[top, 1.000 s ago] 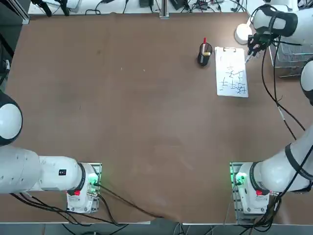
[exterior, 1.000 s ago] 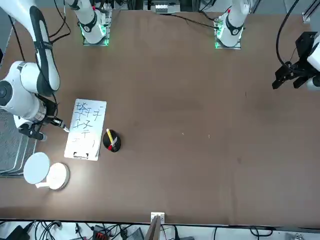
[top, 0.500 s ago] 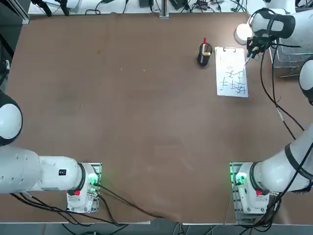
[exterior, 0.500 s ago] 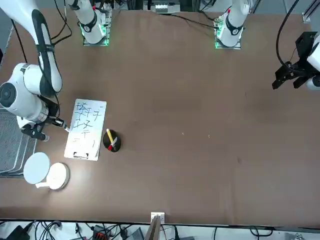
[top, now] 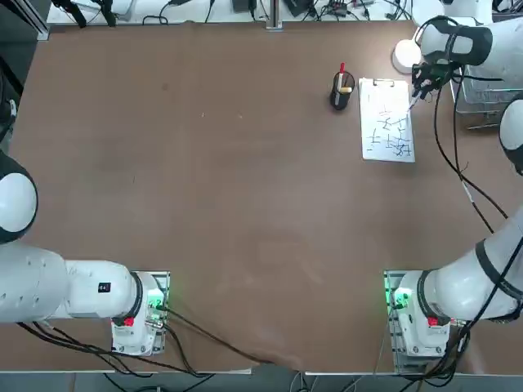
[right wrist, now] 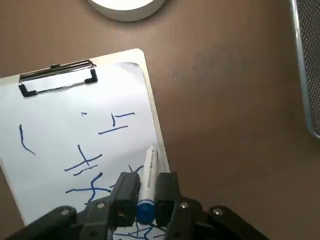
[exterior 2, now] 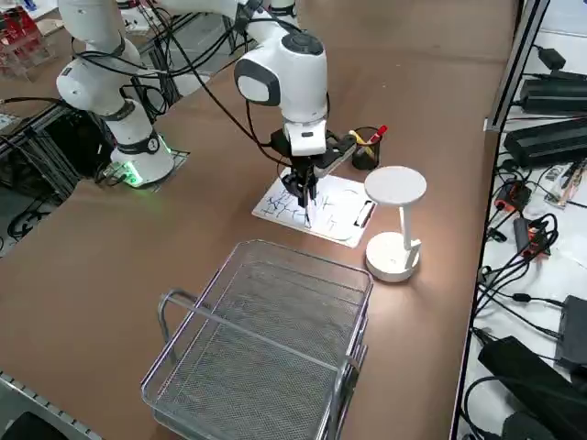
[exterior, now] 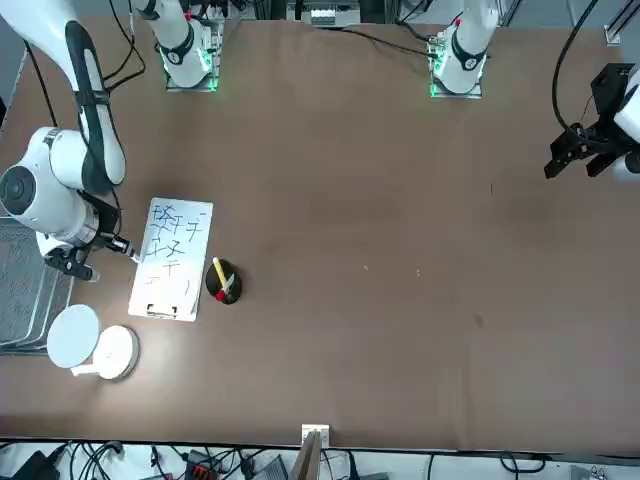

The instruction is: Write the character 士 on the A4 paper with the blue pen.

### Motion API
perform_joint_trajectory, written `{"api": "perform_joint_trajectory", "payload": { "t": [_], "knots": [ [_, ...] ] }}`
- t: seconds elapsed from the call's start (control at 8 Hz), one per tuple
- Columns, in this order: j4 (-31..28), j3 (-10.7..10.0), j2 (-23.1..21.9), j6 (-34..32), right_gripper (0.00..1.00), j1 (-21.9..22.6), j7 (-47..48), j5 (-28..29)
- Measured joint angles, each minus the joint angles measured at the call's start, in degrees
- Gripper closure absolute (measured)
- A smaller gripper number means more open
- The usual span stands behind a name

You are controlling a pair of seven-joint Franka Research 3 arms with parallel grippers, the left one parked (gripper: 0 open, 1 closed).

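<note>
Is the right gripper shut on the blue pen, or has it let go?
Shut on it. In the wrist view the right gripper clamps the blue pen between both fingers, tip pointing at the A4 paper.

We see a brown table [top: 245, 188], cables [top: 327, 8] beyond its upper edge, and black gear [exterior 2: 550, 92] at right.
</note>
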Motion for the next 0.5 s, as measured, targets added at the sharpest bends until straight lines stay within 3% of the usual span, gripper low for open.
{"api": "perform_joint_trajectory", "payload": {
  "t": [0.5],
  "knots": [
    [-0.08, 0.0, 0.44, 0.57, 0.79, 0.0, 0.17, 0.03]
  ]
}}
